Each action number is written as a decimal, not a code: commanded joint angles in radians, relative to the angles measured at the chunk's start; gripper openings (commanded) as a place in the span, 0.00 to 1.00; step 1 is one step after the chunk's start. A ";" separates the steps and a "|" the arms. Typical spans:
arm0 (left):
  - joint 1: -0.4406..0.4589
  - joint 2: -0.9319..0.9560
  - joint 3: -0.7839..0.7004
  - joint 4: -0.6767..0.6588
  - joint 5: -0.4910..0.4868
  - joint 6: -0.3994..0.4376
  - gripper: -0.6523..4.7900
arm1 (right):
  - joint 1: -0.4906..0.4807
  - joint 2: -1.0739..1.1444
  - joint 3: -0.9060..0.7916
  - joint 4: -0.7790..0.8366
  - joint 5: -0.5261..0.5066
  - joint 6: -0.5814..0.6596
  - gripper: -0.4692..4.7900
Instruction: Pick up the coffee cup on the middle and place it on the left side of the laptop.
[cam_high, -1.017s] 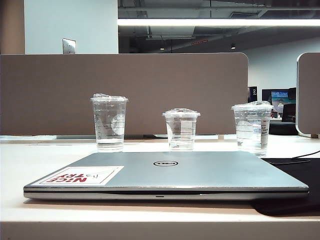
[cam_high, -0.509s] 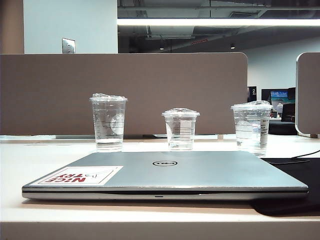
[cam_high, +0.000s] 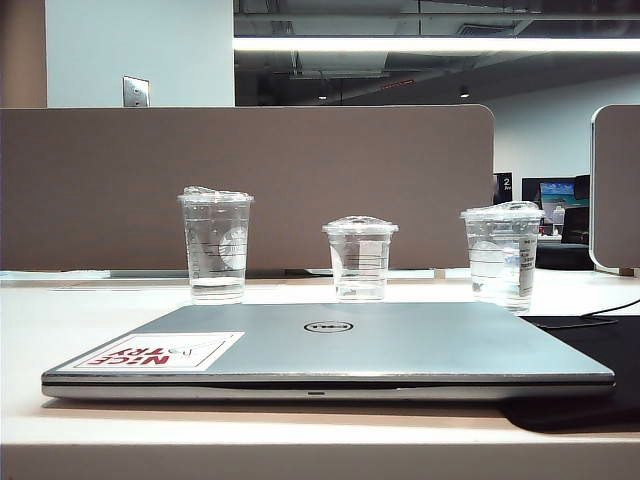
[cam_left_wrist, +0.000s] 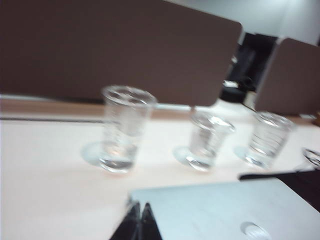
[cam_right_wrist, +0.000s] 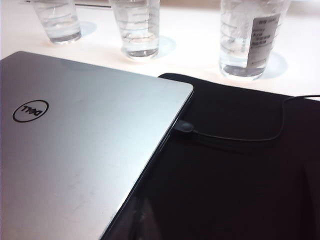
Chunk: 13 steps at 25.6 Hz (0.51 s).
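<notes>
I've got the left gripper (cam_left_wrist: 138, 220) pinched shut and empty at the bottom of its wrist view over the laptop (cam_high: 330, 345), right gripper shut and empty too, coffee cup (cam_high: 360, 258) untouched mid-frame between the other cups

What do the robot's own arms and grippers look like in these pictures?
Little shows. In the left wrist view the left gripper appears as two dark, slim, pointed fingertips, blurred. The right gripper's dark, blurred fingertips show at the bottom of the right wrist view. No arm, cable or marking is visible.
</notes>
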 joint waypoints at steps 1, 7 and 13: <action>-0.056 0.126 0.058 0.084 0.008 0.034 0.11 | -0.001 0.000 -0.004 0.018 0.002 0.000 0.08; -0.195 0.710 0.234 0.354 0.021 0.253 0.11 | -0.001 0.000 -0.004 0.018 0.001 0.000 0.08; -0.198 1.168 0.407 0.639 0.110 0.225 0.12 | -0.001 0.000 -0.004 0.018 0.002 0.000 0.08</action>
